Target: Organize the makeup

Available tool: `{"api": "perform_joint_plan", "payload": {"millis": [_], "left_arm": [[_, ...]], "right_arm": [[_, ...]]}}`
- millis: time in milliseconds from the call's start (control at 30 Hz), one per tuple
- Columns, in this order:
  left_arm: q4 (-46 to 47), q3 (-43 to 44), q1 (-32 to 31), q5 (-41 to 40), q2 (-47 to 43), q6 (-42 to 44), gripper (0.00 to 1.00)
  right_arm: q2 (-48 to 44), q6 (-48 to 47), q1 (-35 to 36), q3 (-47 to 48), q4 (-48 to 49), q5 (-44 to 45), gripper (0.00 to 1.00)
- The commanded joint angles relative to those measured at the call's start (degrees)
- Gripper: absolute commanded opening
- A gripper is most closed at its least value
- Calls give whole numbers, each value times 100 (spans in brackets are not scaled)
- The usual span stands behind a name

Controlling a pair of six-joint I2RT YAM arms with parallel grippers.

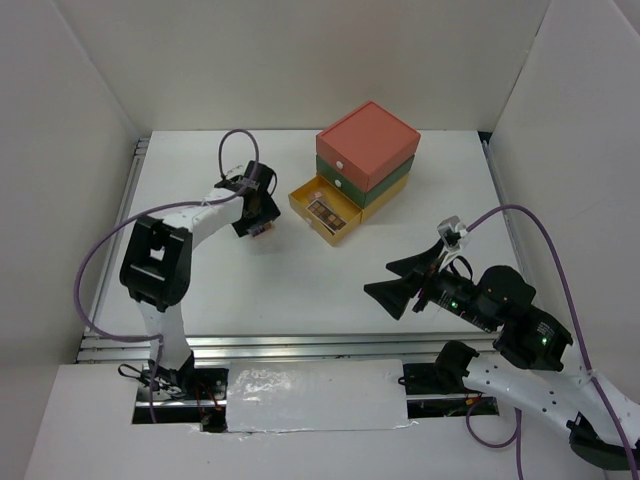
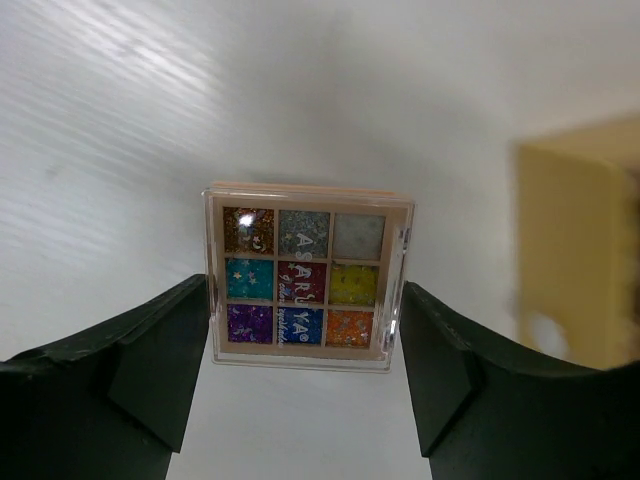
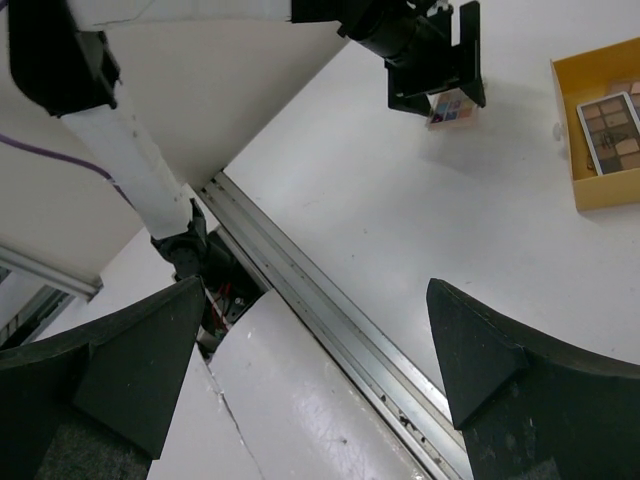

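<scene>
**Square palette pinched in the left jaws, beside the open drawer**

The square palette is a small clear-lidded case with a pale peach frame. It holds nine glittery pans in three rows: dark bronze, grey-blue and silver on top, then teal, dark red and yellow-green, then purple, blue and orange. Pale lettering down the middle column looks like "ASARUYA". A smaller line beneath it is too faint to read.

The left jaws are pressed against the palette's two side edges, pinching it between them with its lid facing the wrist camera. In the top view the left arm holds it over the white counter, just left of the yellow drawer. Whether it touches the counter I cannot tell.

That drawer is pulled out from the bottom of the drawer box, under a green tier and an orange one. A brown palette lies inside it.

The right jaws are spread wide and hold nothing, hanging above the counter's near right part.
</scene>
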Motion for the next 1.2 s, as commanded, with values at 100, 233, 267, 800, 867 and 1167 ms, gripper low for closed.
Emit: {"api": "perform_joint_plan", "payload": {"millis": [100,233,267,800,867,1167], "left_arm": [[1194,70,-912,274,-1011,-528,29],[2272,-105,-1018,608,-923,-863,32],[2485,-149,-1018,730,-897,-968,34],[2567,519,-1036,960,62,-1163,99],[2453,544,-1036,916,-123,-1084,99],[1277,351,-1185,-207,-800,-986,98]], "right_arm": [[102,-16,26,-45,364,-54,100],[94,2,26,25,320,-63,100],[67,2,26,42,303,-54,100],[-74,-77,26,78,74,95,100],[-47,-77,35,69,109,95,100],[14,-60,35,-63,267,69,100]]}}
